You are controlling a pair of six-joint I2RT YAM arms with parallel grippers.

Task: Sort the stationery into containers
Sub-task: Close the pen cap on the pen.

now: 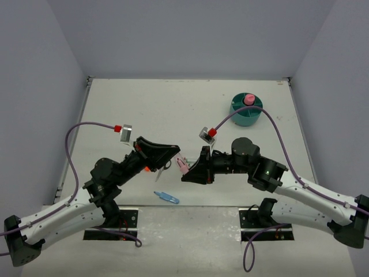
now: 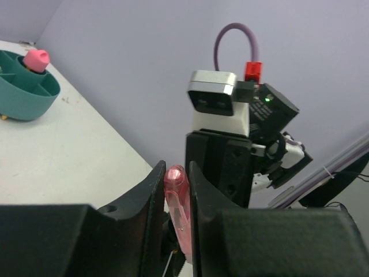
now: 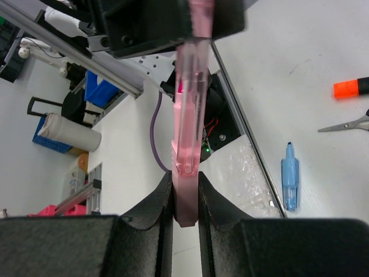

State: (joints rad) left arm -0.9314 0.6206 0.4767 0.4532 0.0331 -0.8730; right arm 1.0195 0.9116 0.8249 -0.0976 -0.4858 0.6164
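Nearest the arm bases, a blue marker (image 1: 166,197) lies flat on the table (image 1: 144,109), on its own. Just past it the two arms reach in toward each other and meet over the middle. The left gripper (image 2: 176,172) comes in from the left, its jaws squeezed tight on one end of the pink marker (image 3: 189,115). Opposite it, the right gripper (image 3: 185,186) has its jaws pinched narrow on the other end. So both have hold of that one marker, up off the table, stretched between them. In the right wrist view the scissors (image 3: 346,123) and an orange highlighter (image 3: 350,88) lie on the table beneath, apart from each other and from the blue marker. Over at the far right, well away from both grippers, the round teal organizer (image 1: 237,118) sits upright. A pink-capped glue stick (image 1: 249,99) stands in its central cup.
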